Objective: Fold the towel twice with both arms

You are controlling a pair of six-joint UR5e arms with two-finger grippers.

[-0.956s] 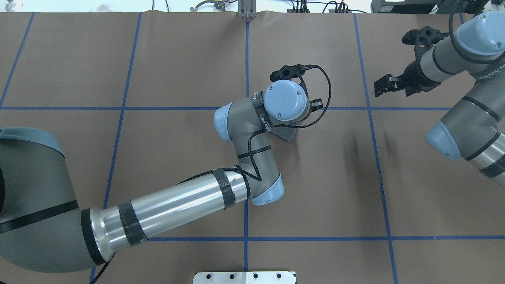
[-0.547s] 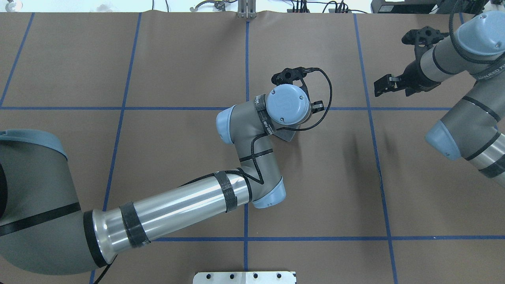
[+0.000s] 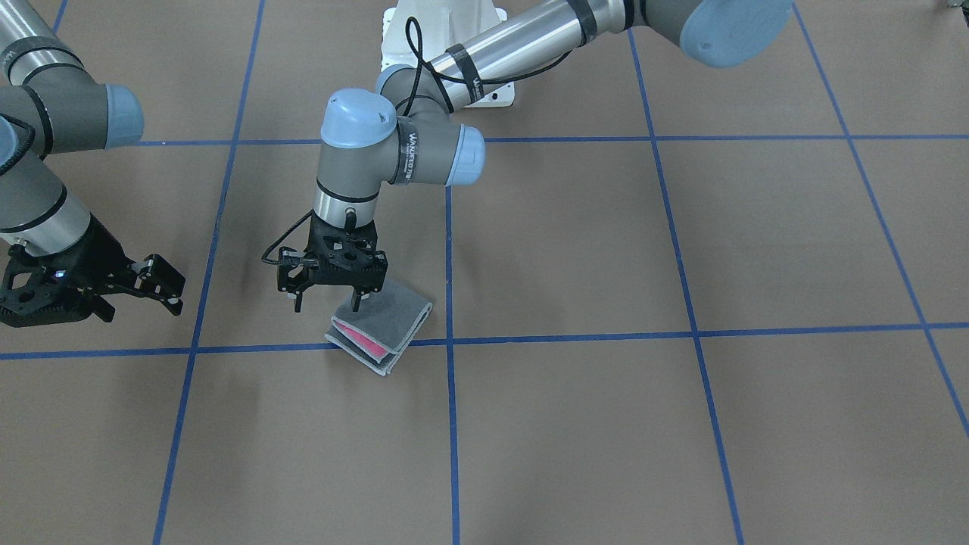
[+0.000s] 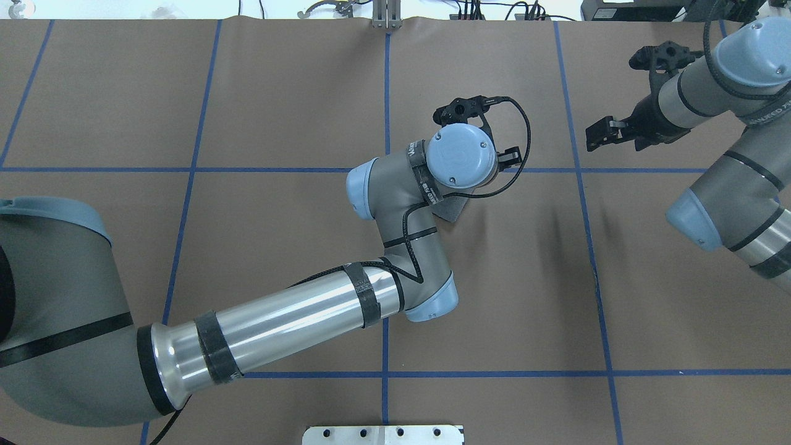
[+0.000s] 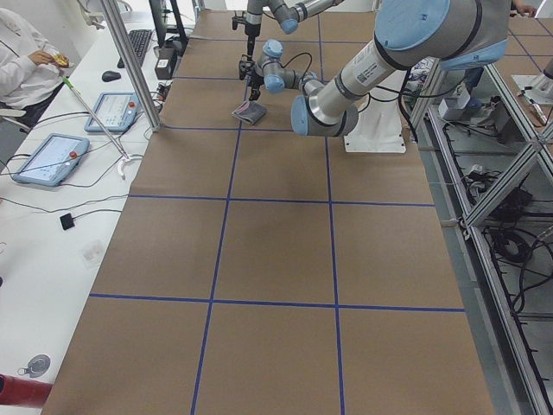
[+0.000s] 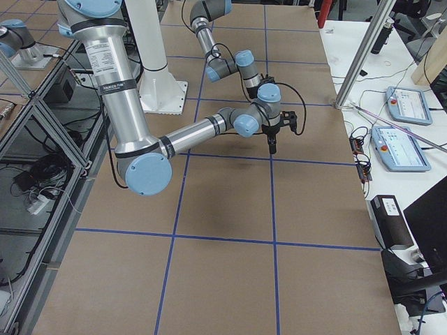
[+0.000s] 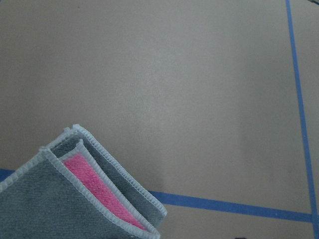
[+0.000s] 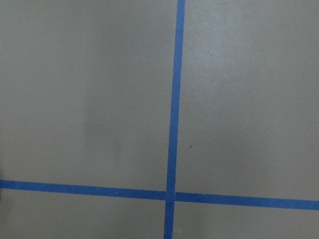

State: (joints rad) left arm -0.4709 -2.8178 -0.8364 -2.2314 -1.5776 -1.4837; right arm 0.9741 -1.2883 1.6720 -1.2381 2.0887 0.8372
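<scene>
1. The left gripper (image 3: pixel 326 304) points down at a tilt with its fingers (image 3: pixel 356 300) apart, holding nothing. One tip stands over the towel's edge. The other is over bare table just beside it. Contact with the cloth cannot be confirmed.
2. The towel (image 3: pixel 390 316) lies flat under and outward from that one tip. It is a compact grey stack, with a pink strip (image 3: pixel 362 336) showing between the stitched layers. It lies across a blue tape line (image 3: pixel 575 333).
3. The right gripper (image 3: pixel 172 291) is well apart from the towel, over bare table. Its fingers appear apart and empty.
4. Step in hand, as a judgement: both folds look complete, and this is the release stage.
5. The next move calls for a straight vertical lift of the left gripper, so that the tip does not drag the top layer. The arm should then retreat.
6. The surface is a brown paper cover (image 3: pixel 606 424) with a blue tape grid. The white pedestal (image 3: pixel 496 94) is at the far edge.
7. Beyond the table stand control pendants (image 5: pixel 49 160), a seated person (image 5: pixel 22 52) and aluminium framing (image 5: pixel 505 186).
</scene>
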